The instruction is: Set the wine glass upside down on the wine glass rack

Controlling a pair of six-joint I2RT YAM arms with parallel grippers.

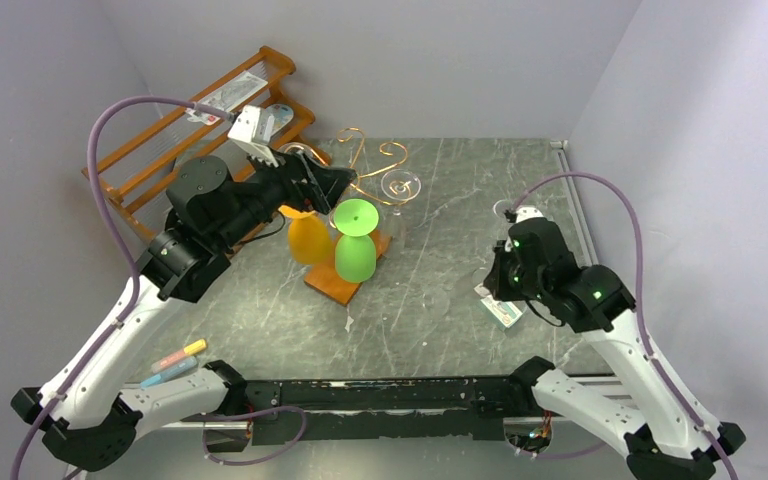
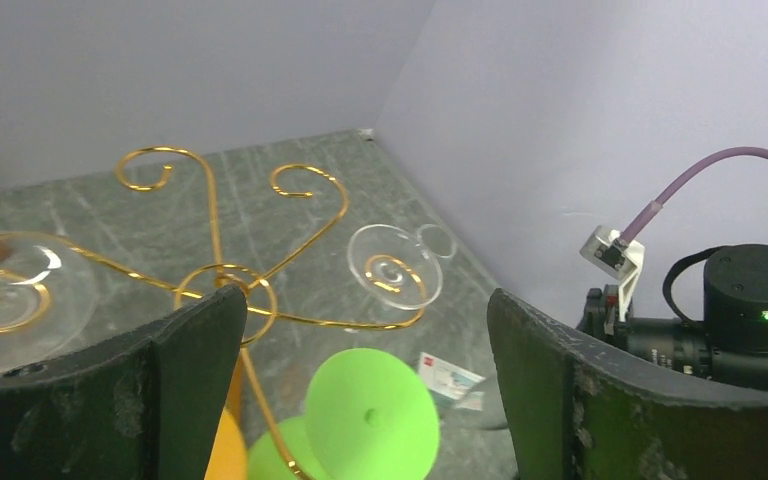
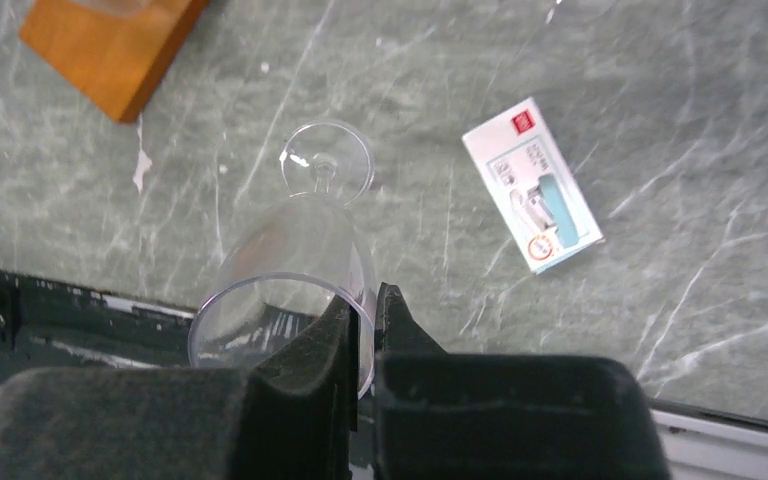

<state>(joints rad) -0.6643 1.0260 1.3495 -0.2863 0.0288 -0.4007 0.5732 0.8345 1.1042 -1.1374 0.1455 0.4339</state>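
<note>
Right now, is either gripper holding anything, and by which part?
The right gripper is shut on the clear stemmed wine glass, pinching the rim of its bowl. The left gripper is open and holds nothing.

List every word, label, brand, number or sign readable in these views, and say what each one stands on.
No text reads clearly enough to quote.
White packet lying on the table: a red square logo at one corner, small printed lines and a round orange mark, all too small to read.
Clear packet on the wooden shelf: a white label with a red spot, too blurred to read.
</note>
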